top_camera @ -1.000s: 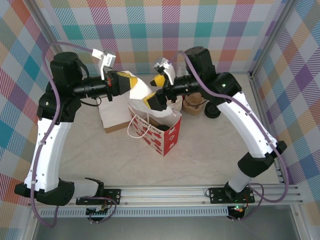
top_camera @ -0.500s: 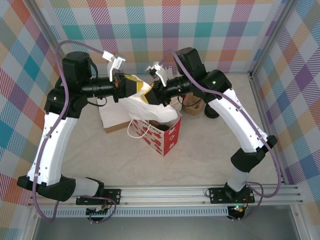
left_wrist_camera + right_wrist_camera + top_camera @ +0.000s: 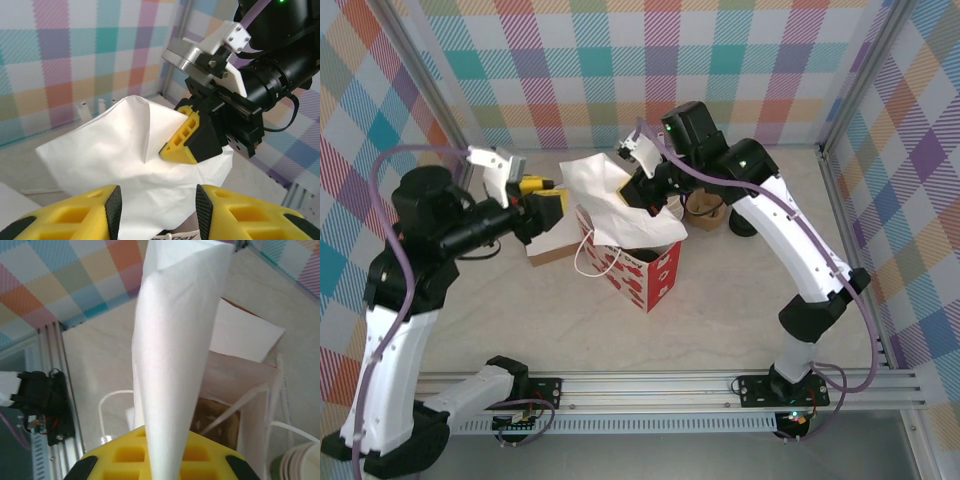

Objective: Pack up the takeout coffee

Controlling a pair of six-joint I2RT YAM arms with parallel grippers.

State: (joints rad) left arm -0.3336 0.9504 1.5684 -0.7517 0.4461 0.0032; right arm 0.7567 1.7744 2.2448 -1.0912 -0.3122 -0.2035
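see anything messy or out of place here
The white tissue paper looks odd: a crumpled sheet billowing up above the mouth of the red bag rather than tucked inside, pinched at one side by the right fingers.

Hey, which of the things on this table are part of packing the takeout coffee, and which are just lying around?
Job in hand: red paper bag; white tissue paper, pinched by the right gripper; dark lid inside the bag, probably the coffee.
Lying about: stack of cream cups beside the bag; white-topped box; black lid; brown item, too hidden to identify.
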